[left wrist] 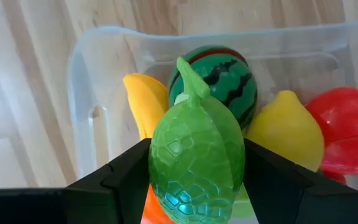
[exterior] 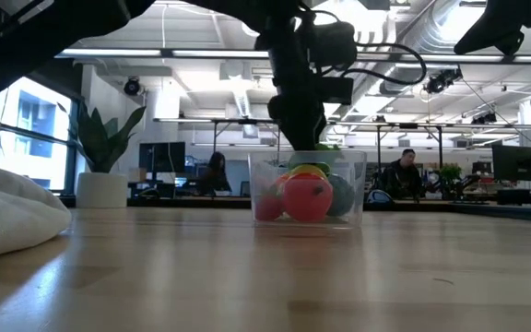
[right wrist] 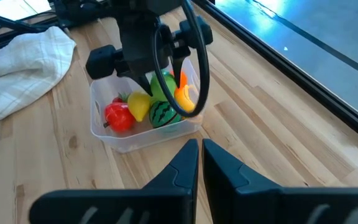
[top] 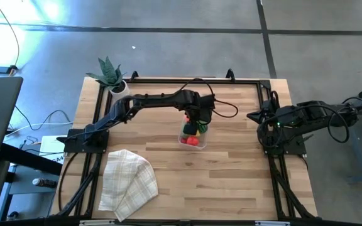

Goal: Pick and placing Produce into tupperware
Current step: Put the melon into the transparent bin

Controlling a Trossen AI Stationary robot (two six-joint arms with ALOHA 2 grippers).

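Left gripper (left wrist: 194,180) pinches a light green fruit (left wrist: 196,158) by its bulging middle, directly above the clear tupperware (top: 192,140) mid-table. I judge the fruit light, stiff and slick, so my side grip suits it. Inside lie a watermelon (left wrist: 219,79), lemon (left wrist: 288,132) and red piece (left wrist: 347,134); free room is scarce, the tub's walls near. My right gripper (right wrist: 201,152) waits pressed together, well apart.

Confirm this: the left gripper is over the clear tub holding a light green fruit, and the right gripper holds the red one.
Not quite. The left gripper does hold the light green fruit over the clear tub, as the left wrist view shows. But the right gripper is shut on nothing, away from the tub; the right wrist view shows the red fruit lying in the tub.
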